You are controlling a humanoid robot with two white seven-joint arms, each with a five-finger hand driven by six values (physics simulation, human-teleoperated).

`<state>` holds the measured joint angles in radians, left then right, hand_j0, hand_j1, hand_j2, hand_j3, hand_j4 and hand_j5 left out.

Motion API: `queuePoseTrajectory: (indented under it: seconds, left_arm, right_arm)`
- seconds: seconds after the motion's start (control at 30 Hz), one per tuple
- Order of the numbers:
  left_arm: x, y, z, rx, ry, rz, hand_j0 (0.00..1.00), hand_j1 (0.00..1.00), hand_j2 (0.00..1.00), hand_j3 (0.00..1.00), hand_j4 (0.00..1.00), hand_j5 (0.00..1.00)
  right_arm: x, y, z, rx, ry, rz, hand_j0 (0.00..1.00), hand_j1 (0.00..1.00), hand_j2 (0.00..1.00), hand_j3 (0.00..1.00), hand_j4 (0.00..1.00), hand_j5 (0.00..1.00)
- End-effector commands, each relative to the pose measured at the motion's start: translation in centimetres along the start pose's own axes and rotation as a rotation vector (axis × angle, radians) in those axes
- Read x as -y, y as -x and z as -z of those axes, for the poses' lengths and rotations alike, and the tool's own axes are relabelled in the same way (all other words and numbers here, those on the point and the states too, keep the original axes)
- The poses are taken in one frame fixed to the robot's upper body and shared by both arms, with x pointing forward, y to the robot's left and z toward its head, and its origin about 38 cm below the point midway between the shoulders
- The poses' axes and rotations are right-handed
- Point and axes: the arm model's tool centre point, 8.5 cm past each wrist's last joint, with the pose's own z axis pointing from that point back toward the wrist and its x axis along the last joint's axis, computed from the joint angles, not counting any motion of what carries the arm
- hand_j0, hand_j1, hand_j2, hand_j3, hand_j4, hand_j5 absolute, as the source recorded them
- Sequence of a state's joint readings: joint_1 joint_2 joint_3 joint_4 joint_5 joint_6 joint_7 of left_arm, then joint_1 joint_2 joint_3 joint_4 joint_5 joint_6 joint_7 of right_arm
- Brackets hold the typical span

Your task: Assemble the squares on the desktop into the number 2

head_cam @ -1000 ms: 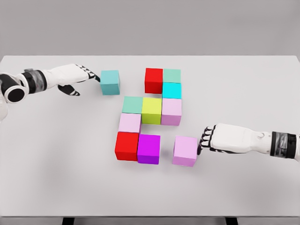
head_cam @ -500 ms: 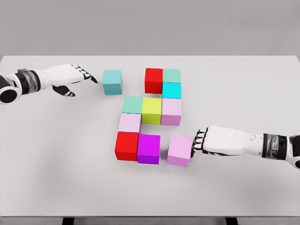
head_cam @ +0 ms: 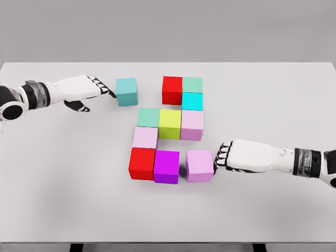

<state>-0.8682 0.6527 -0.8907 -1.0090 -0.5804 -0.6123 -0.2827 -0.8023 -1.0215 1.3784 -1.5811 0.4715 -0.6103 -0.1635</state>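
While gap shows, pink cube (head_cam: 199, 165) nr magenta cube (head_cam: 167, 166).

A wide white bench (head_cam: 63, 199), matte and plain, filling most of the view from left edge to right edge, with the far edge running straight across the upper part. Behind it only a flat grey wall (head_cam: 168, 29), without windows, marks or furniture, lit softly and evenly so that shadows stay faint and short. Along the bottom, below the near edge of the bench, a thin strip of grey with two small dark pieces, perhaps supports, too small to tell.
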Motion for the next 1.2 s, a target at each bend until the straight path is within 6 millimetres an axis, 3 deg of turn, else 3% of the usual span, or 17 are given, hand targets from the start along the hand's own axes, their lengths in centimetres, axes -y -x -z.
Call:
queuePoseTrajectory:
  seconds: [0.0, 0.37, 0.67, 0.97, 1.17]
  left_arm:
    - [-0.3, -0.2, 0.1, 0.006, -0.007, 0.003, 0.84, 0.84, 0.84, 0.84, 0.84, 0.84]
    - [-0.5, -0.7, 0.5, 0.019, -0.007, 0.007, 0.84, 0.84, 0.84, 0.84, 0.84, 0.84]
    - [0.4, 1.0, -0.4, -0.033, 0.015, -0.021, 0.84, 0.84, 0.84, 0.84, 0.84, 0.84]
    - [-0.3, 0.5, 0.6, -0.016, 0.003, -0.013, 0.84, 0.84, 0.84, 0.84, 0.84, 0.84]
    - [-0.7, -0.4, 1.6, 0.008, 0.012, -0.013, 0.84, 0.84, 0.84, 0.84, 0.84, 0.84]
  right_arm:
    - [0.1, 0.0, 0.0, -0.001, 0.005, 0.004, 0.57, 0.57, 0.57, 0.57, 0.57, 0.57]
    - [0.5, 0.2, -0.5, -0.012, 0.010, -0.003, 0.57, 0.57, 0.57, 0.57, 0.57, 0.57]
    - [1.1, 0.2, -0.3, -0.008, 0.020, -0.012, 0.57, 0.57, 0.57, 0.57, 0.57, 0.57]
    - [1.5, -1.0, 0.6, 0.036, 0.031, -0.023, 0.57, 0.57, 0.57, 0.57, 0.57, 0.57]
    - [1.5, -0.8, 0.4, 0.027, 0.028, -0.023, 0.57, 0.57, 0.57, 0.57, 0.57, 0.57]
